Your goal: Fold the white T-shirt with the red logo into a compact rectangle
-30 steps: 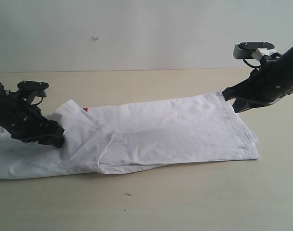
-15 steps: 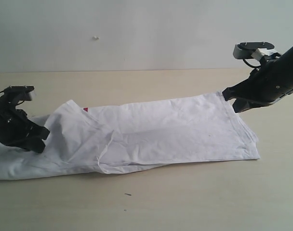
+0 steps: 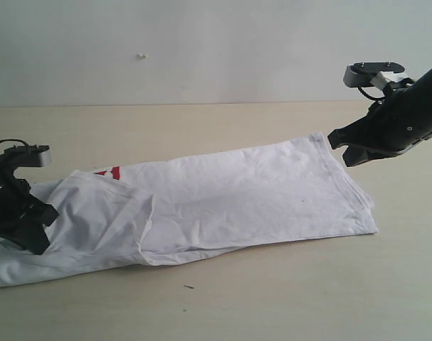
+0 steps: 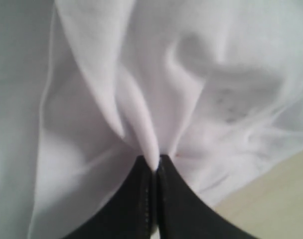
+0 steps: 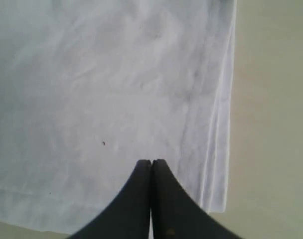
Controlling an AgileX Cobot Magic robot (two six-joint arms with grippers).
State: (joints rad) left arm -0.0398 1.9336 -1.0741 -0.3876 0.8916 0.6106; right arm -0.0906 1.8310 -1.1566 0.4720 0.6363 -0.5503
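Leftward, the left gripper pinches a raised fold of the white T-shirt, near the red logo. The right gripper, jaws pressed together and empty, hangs over the hem.

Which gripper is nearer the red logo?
Left. The left gripper pinches the white T-shirt near the red logo; the right gripper is at the shirt's far end.

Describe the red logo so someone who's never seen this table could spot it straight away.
A long white T-shirt lies across the tan table. Follow it to the bunched end near the left gripper; on the edge facing the wall, a sliver of the red logo peeks out. It is the only red on the white cloth.
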